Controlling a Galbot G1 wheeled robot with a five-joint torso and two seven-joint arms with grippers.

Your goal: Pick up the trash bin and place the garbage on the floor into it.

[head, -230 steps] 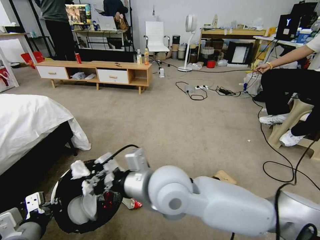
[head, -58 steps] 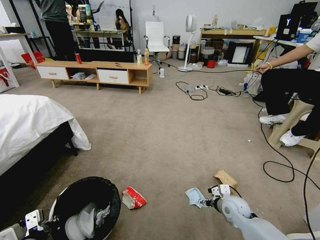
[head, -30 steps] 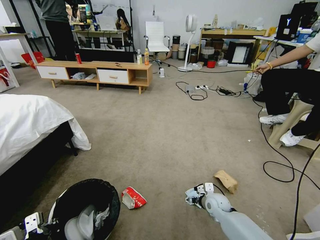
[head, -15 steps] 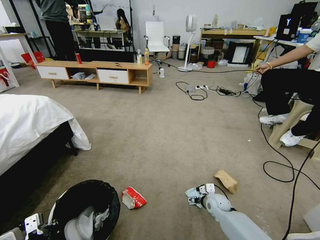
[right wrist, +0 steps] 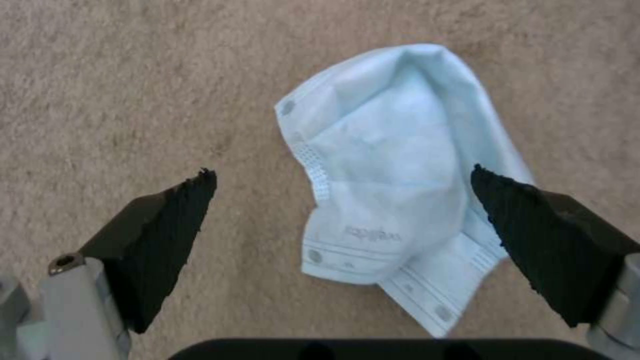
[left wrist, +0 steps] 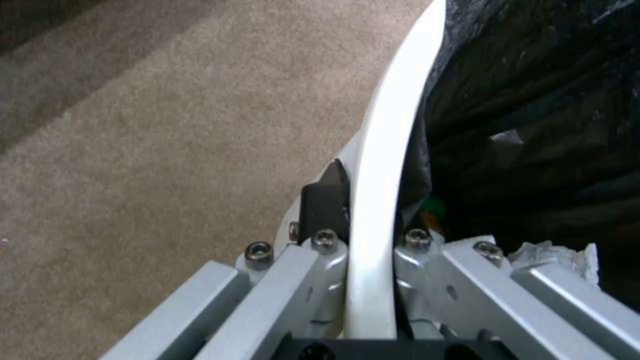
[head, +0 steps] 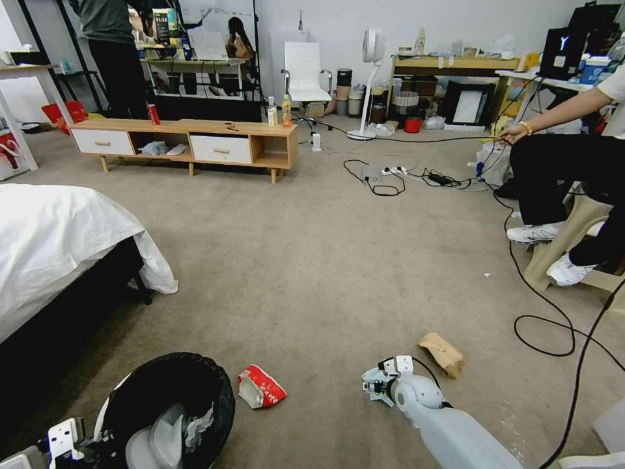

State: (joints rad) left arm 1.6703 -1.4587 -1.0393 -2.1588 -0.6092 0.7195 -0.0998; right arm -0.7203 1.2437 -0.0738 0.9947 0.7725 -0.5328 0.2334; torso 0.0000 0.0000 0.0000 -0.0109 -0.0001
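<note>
Right hand (right wrist: 340,200) spread wide, empty, low over light blue mask (right wrist: 393,185) on carpet (head: 312,260). Left hand (left wrist: 370,240) clamps white rim of trash bin (head: 163,404).

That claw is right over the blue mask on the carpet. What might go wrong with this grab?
The right gripper is open, but the mask lies off to one side between the fingers, so one pad may land on it and pin it instead of pinching it.

The mask is thin and flat on the carpet; the fingers could close above it and come up empty.

The left gripper holds the trash bin by its rim alone; it might slip or tip.
</note>
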